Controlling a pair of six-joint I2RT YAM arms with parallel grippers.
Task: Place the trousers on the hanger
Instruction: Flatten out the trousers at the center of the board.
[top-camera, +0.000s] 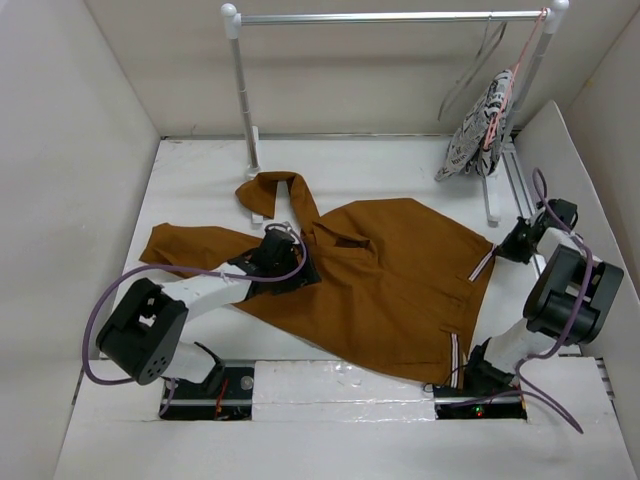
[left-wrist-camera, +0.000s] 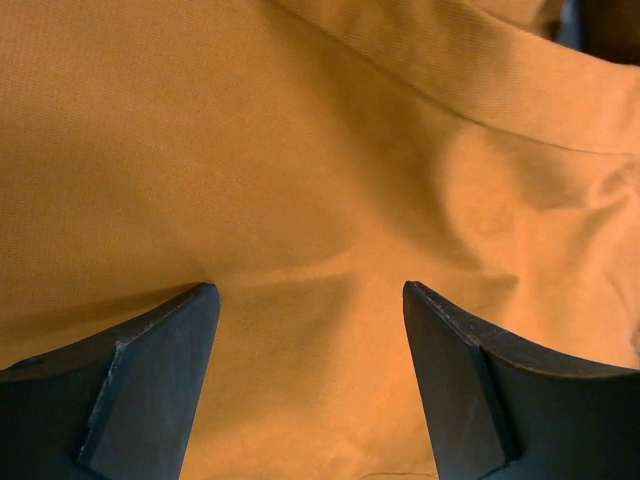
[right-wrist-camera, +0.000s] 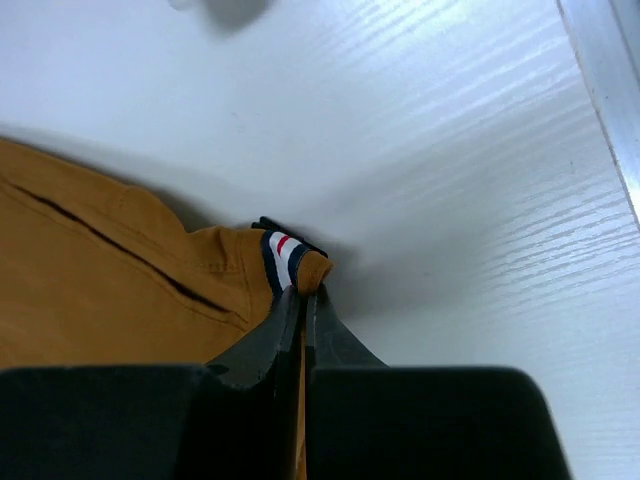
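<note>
At the near edge of the white table (top-camera: 200, 170), the two arms reach out over the trousers (top-camera: 390, 280), which lie spread flat across the middle of the surface. One leg trails off to the left and the other is folded up toward the far side.

The left gripper (left-wrist-camera: 310, 300) hangs low over the brown cloth near the crotch, its dark fingers (left-wrist-camera: 150, 370) standing wide apart with only smooth fabric showing between them. It holds nothing, and whether the tips touch the cloth cannot be told.

Over on the right, the right gripper (right-wrist-camera: 302, 295) is closed tight on the corner of the waistband, where the striped trim (right-wrist-camera: 283, 252) folds over (white and dark bands with a small dash of red). A sliver of brown cloth is pinched between its fingers.

Beyond the trousers, at the far side, stands a metal rail (top-camera: 390, 17) on white posts. The hanger (top-camera: 470, 82) dangles from the rail's right end, well apart from the trousers, just beside a black-and-white patterned cloth (top-camera: 480, 130) that also hangs there.
</note>
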